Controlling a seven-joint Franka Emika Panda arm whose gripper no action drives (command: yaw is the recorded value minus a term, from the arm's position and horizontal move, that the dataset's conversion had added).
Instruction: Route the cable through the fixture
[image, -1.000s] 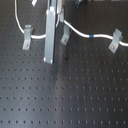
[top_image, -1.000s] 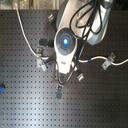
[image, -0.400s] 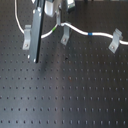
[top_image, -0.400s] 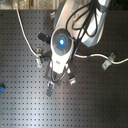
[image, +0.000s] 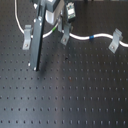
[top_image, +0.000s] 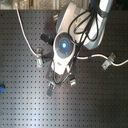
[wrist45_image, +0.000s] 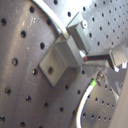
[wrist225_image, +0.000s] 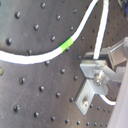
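Note:
The white cable (image: 80, 38) comes down from the top left of the first exterior view, passes the left clip (image: 27, 37) and the middle clip (image: 65, 34), and runs on to the right clip (image: 116, 40). Its blue band (image: 91, 38) lies between the middle and right clips. My gripper (image: 34, 66) reaches down to the cable by the middle clip, and a long black bar on the hand shows just in front of the cable between the left and middle clips. The jaws show in both wrist views. In the second wrist view the cable (wrist225_image: 35, 55) lies on the board with a greenish band (wrist225_image: 65, 46) beside a grey clip (wrist225_image: 95, 75).
The black perforated board (image: 75, 95) fills both exterior views. In the second exterior view the arm's body (top_image: 63, 46) covers the middle, with more clips (top_image: 51, 90) around it and a small blue object (top_image: 2, 90) at the second exterior view's left edge.
In the first exterior view the long bar on the hand has swung left, from near the middle clip towards the left clip, and its tip has dropped slightly. The clips have stayed put.

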